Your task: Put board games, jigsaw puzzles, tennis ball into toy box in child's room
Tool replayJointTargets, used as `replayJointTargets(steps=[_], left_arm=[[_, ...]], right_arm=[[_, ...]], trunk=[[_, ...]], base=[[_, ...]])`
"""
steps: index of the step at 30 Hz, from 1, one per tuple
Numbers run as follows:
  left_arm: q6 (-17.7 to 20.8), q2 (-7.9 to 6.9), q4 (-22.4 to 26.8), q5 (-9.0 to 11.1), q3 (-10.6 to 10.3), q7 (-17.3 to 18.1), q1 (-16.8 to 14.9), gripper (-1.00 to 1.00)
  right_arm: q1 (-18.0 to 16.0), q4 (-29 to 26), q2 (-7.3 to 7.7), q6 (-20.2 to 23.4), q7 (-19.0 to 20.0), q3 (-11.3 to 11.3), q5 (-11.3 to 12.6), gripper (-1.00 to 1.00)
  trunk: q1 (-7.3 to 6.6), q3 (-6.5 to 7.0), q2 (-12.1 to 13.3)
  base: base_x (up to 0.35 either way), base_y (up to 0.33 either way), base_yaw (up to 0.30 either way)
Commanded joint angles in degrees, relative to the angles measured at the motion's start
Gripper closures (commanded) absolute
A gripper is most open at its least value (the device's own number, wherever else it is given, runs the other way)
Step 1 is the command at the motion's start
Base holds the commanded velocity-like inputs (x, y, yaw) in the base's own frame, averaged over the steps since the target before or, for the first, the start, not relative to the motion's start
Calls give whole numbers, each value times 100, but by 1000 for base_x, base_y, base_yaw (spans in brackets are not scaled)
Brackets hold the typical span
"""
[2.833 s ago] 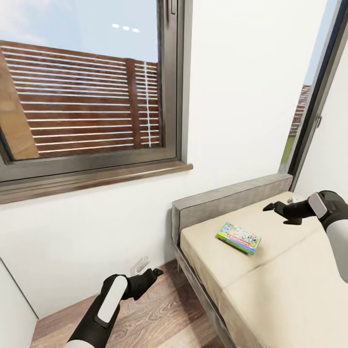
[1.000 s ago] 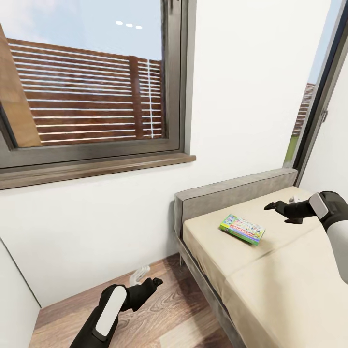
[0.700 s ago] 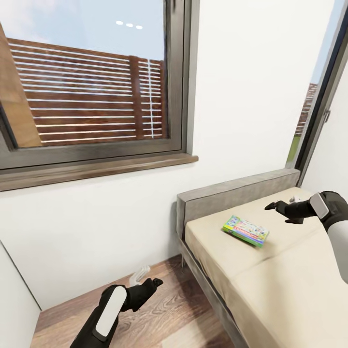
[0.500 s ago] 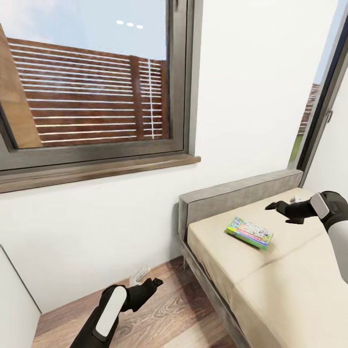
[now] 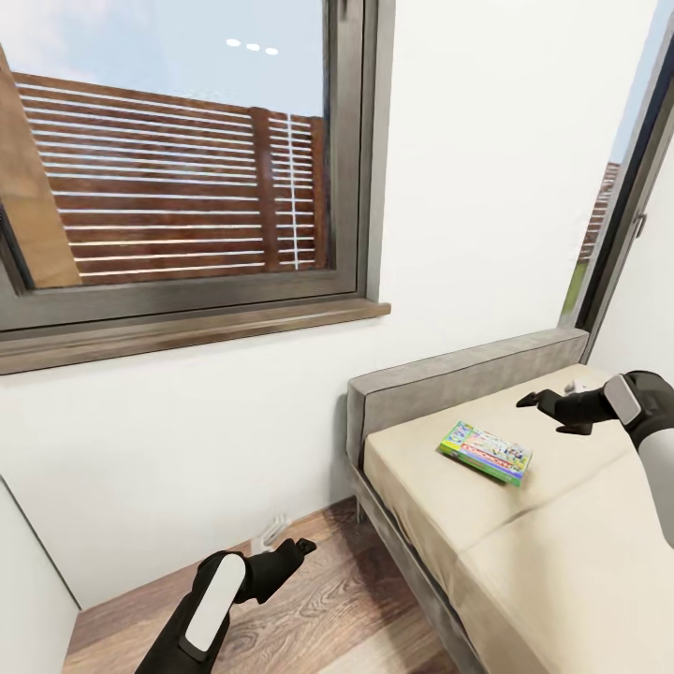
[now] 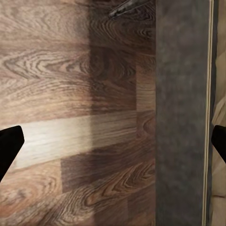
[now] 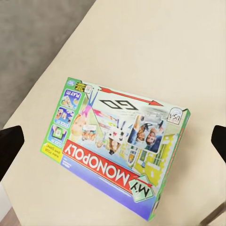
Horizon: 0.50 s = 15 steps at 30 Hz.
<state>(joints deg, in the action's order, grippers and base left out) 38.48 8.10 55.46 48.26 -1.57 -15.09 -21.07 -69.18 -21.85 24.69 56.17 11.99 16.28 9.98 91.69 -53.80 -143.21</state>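
A child's bedroom corner with a big window [image 5: 178,168] above a wooden floor [image 5: 318,608] and a bed [image 5: 524,552] with a grey headboard [image 5: 449,379] along the right. A colourful board game [image 5: 486,451] lies flat on the cream mattress near the headboard, untouched. The right gripper [image 5: 543,404] hovers above and just beside it, fingers spread wide and empty, likely lined up for a downward grasp; its wrist camera looks straight onto the box lid [image 7: 120,143], printed "My Monopoly". The left gripper [image 5: 298,547] hangs low over the floor beside the bed frame, also wide open and empty, probably kept clear of the reach. No toy box or table is in sight, so nothing here shows any container's contents
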Motion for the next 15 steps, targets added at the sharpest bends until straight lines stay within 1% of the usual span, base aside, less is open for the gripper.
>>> replayJointTargets(steps=[1, 9, 15], left_arm=[[11, -1, 8, 60, -3, -52, -2, -100], [11, -1, 8, 61, -2, -47, -2, -100], [11, 0, 8, 61, -2, -46, -2, -100]], right_arm=[[-1, -13, 7, 25, 10, 31, -14, -100], [-4, -30, 30, 25, 7, 39, -14, -100], [-7, -30, 35, 33, -2, 41, -14, -100]], trunk=[[-1, -6, -3], [-1, -12, -3], [-1, -57, -3]], base=[[1, 1, 0], [0, 0, 0], [0, 0, 0]])
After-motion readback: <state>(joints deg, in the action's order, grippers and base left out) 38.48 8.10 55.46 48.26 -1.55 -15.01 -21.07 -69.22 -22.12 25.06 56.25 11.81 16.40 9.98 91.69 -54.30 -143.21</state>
